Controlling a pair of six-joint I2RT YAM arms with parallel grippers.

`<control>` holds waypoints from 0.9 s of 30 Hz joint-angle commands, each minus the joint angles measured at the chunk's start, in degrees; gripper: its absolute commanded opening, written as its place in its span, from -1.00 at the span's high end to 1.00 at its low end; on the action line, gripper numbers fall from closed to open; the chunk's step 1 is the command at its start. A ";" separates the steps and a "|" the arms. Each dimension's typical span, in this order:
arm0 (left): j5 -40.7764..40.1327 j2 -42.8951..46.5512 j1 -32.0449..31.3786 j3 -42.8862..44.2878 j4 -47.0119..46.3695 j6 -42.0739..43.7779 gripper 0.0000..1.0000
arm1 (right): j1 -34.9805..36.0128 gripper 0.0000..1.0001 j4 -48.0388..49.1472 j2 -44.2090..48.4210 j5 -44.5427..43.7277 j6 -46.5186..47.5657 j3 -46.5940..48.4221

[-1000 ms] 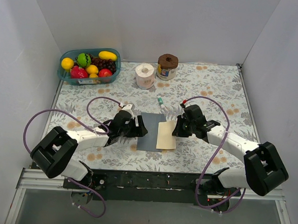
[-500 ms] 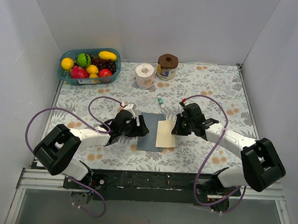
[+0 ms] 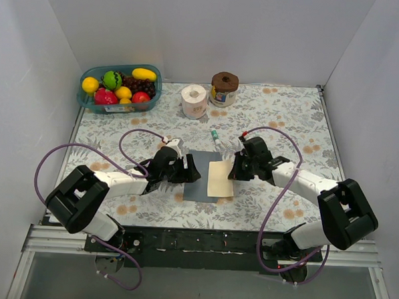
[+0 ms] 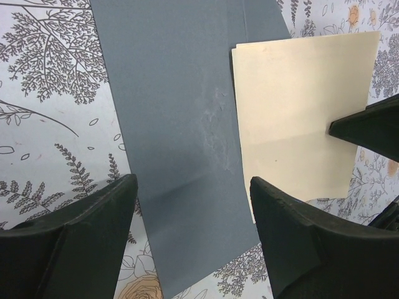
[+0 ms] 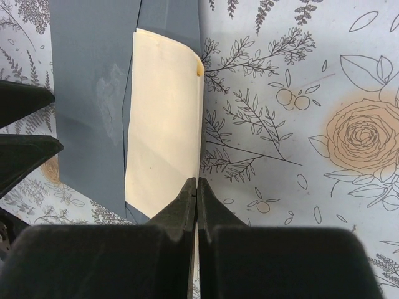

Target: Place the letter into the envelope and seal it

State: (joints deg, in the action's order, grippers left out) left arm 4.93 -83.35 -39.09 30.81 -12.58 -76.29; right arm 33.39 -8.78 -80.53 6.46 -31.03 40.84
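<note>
The right gripper point(image 5: 196, 180) is clenched on the right edge of the letter point(image 5: 165, 118), which curls up a little at its far corner. The letter lies partly over the right side of the envelope point(image 4: 181, 124), near the middle of the worktop point(image 3: 288, 121). The left gripper point(image 4: 192, 187) is released, its jaws spread wide over the envelope's left part and holding nothing. The worktop wears a pale cloth printed with grey leaves and orange roses. Just beyond the envelope lies a small glue stick. Along the far edge stand a teal basket point(image 3: 84, 98) of fruit at the left, a paper roll point(image 3: 194, 100) and a brown-lidded jar point(image 3: 224, 88). Plain white walls close in the worktop on three sides.
</note>
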 commanded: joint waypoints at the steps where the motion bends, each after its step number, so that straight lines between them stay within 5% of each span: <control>1: 0.79 -0.85 0.16 -0.57 0.01 0.27 -0.45 | -0.25 0.97 1.83 -0.59 0.75 -0.18 2.49; 27: 2.89 0.47 -0.46 -6.11 -3.77 -6.85 -0.36 | -0.25 0.97 -1.07 -1.91 -4.79 -2.81 3.63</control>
State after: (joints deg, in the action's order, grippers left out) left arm 6.59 -83.72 -39.11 27.16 -19.79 -81.76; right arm 33.39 -9.45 -81.47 3.16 -32.47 42.17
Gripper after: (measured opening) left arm 0.683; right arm 0.024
